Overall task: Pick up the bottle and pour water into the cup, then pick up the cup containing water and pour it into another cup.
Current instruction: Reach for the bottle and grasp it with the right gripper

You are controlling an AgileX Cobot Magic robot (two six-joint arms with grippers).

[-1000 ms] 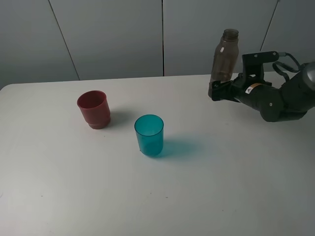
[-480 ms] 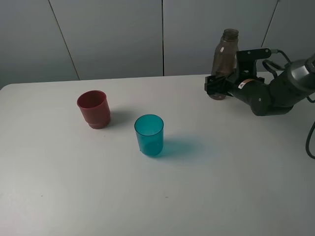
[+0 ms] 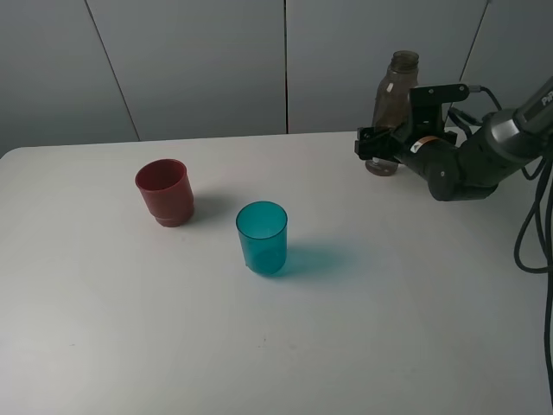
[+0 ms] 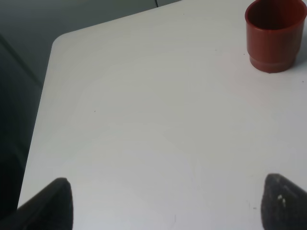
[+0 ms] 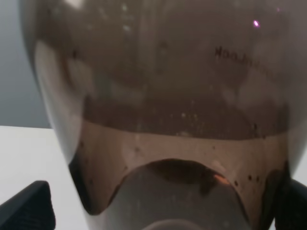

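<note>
Right gripper point(image 3: 378, 152) open astride low, part-full smoky bottle point(image 3: 395, 97), likely slick and squashy: grip mid-body; left gripper point(image 4: 168, 203) open.

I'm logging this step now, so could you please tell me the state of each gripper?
Left gripper: open, holding nothing.
Right gripper: open, fingers either side of the bottle low down, not yet closed on it.

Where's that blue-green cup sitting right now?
In the high view the teal cup stands near the middle of the table, right of the red cup, not touching it.
</note>
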